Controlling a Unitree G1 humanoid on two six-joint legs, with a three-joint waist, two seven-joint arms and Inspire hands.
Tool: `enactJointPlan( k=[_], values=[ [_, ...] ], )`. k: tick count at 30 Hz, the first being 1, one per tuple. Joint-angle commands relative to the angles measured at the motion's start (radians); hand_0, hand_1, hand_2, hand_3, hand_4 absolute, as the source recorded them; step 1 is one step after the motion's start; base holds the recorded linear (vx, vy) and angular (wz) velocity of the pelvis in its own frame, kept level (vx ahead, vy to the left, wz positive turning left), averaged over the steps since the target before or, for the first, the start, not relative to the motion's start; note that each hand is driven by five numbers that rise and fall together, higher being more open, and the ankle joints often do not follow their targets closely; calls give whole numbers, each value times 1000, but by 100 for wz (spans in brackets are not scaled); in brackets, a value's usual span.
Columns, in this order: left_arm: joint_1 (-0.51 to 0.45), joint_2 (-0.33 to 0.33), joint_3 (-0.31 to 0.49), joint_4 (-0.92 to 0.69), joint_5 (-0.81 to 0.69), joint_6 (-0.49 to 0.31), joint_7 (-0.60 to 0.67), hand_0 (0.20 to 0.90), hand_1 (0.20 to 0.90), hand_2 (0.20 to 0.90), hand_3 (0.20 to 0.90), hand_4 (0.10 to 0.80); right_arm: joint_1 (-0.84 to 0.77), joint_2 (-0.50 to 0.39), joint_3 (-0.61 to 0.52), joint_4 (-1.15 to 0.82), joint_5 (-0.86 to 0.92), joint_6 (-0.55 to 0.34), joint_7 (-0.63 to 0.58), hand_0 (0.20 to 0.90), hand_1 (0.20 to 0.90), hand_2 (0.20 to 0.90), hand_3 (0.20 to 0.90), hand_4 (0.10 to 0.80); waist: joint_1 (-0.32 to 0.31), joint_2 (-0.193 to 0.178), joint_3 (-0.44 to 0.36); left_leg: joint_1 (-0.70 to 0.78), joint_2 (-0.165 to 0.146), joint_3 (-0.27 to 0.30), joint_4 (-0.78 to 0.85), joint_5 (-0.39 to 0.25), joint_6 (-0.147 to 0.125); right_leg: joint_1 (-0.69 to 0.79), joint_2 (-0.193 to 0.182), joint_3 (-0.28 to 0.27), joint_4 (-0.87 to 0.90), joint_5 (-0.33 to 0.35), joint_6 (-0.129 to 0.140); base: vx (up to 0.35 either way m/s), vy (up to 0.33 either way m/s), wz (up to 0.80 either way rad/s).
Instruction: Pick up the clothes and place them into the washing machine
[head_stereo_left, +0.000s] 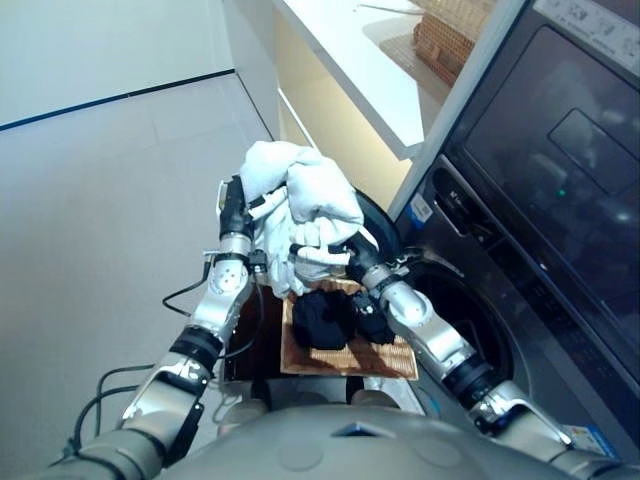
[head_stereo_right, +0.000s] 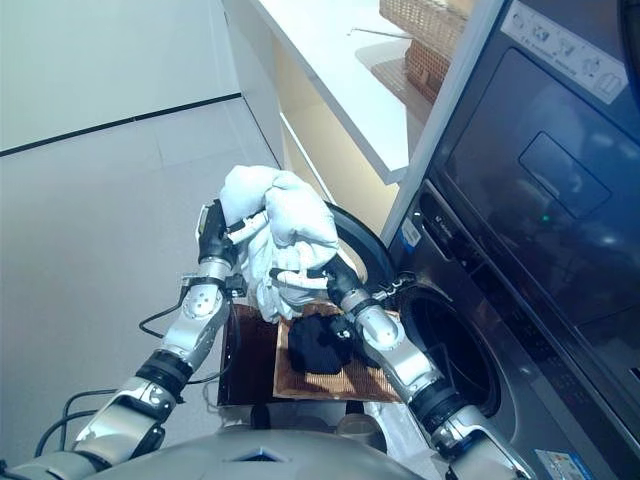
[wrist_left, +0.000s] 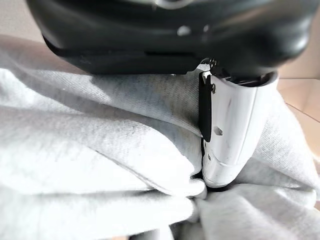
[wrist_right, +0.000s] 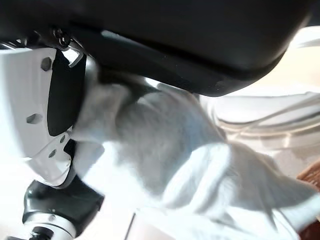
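A bundled white garment (head_stereo_left: 300, 200) is held up in the air between both hands, above a wicker basket (head_stereo_left: 390, 358). My left hand (head_stereo_left: 236, 212) grips its left side, the white-covered thumb (wrist_left: 232, 132) pressed into the cloth (wrist_left: 100, 165). My right hand (head_stereo_left: 335, 252) is closing on the bundle from the right, with cloth (wrist_right: 170, 150) bunched against its thumb (wrist_right: 35, 110). A dark garment (head_stereo_left: 325, 318) lies in the basket below. The washing machine (head_stereo_left: 540, 230) stands to the right, its round drum opening (head_stereo_left: 470, 315) dark beside my right forearm.
The machine's open door (head_stereo_right: 360, 240) shows behind the bundle. A white countertop (head_stereo_left: 350, 50) with a wicker basket (head_stereo_left: 455, 35) on it runs along the back. Pale floor (head_stereo_left: 90, 200) spreads to the left.
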Motion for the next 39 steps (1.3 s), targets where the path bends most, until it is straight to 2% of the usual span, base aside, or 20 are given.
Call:
enactJointPlan(
  k=[1, 25, 35, 36, 37, 38, 39],
  values=[
    [-148, -1, -50, -77, 31, -90, 4, 200, 200, 200, 200, 300, -129, 93, 13, -120, 34, -121, 19, 200, 200, 200, 200, 300, 38, -30, -73, 21, 33, -12, -8, -41, -69, -40, -40, -22, 17, 7, 32, 0, 0, 0],
    [-147, 0, -51, -83, 24, -84, 11, 200, 200, 200, 200, 300, -122, 91, 14, -116, 75, -119, 6, 200, 200, 200, 200, 300, 39, -28, -70, 22, 34, -13, -8, -43, -68, -38, -40, -22, 19, 5, 31, 0, 0, 0],
    [-145, -1, -51, -92, 13, -88, 0, 200, 200, 200, 200, 300, -126, 82, 10, -123, 38, -124, -2, 200, 200, 200, 200, 300, 39, -28, -72, 22, 34, -15, -8, -43, -68, -37, -39, -24, 18, 3, 31, 0, 0, 0],
    [-148, -1, -52, -92, 7, -92, -6, 469, 469, 469, 469, 492, -126, 84, 9, -123, 48, -128, 5, 200, 200, 200, 200, 300, 39, -27, -70, 22, 34, -16, -8, -43, -69, -36, -39, -24, 18, 3, 31, 0, 0, 0],
    [-146, -1, -51, -93, 5, -94, -10, 818, 818, 818, 818, 741, -127, 83, 7, -123, 48, -130, 5, 200, 200, 200, 200, 300, 39, -27, -71, 23, 33, -15, -8, -43, -68, -36, -39, -24, 18, 3, 31, 0, 0, 0],
    [-145, 1, -50, -90, 7, -93, -11, 900, 900, 900, 900, 800, -127, 84, 4, -123, 49, -133, 7, 200, 200, 200, 200, 300, 39, -27, -71, 24, 33, -15, -8, -43, -68, -36, -39, -24, 18, 3, 31, 0, 0, 0],
    [-145, 1, -50, -89, 10, -95, -5, 900, 900, 900, 900, 800, -126, 83, 1, -123, 47, -136, 4, 200, 200, 200, 200, 300, 39, -27, -71, 24, 34, -16, -8, -43, -69, -36, -38, -24, 18, 3, 30, 0, 0, 0]
  ],
)
